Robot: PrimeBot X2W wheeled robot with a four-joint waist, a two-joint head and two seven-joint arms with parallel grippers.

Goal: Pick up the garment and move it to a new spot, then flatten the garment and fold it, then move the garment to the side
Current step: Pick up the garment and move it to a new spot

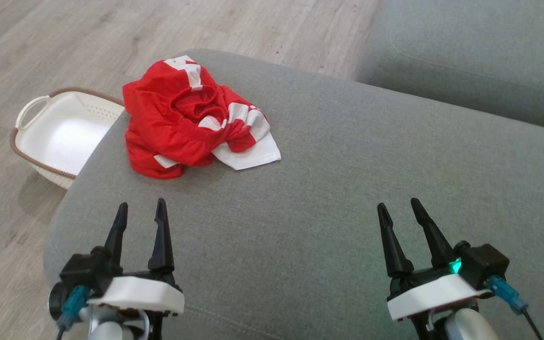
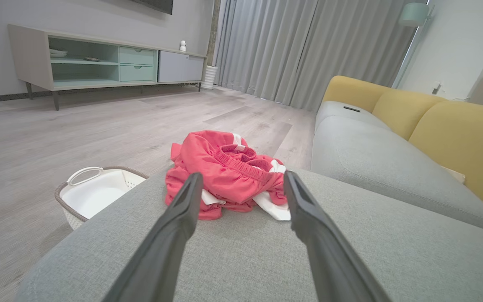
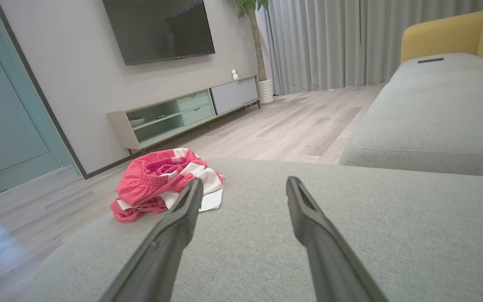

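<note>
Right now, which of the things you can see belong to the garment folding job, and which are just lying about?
For the job:
red and white garment, crumpled on the grey cushion
left gripper and right gripper, both open, short of it

Just lying about:
white basket on the floor
TV cabinet
small dark object on the far seat

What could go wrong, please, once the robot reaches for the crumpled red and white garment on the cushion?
The garment lies near the cushion edge, above the basket on the floor; a nudge could push it off. It is bunched in layers, so the open left gripper might catch one fold only, leaving it tangled.
</note>
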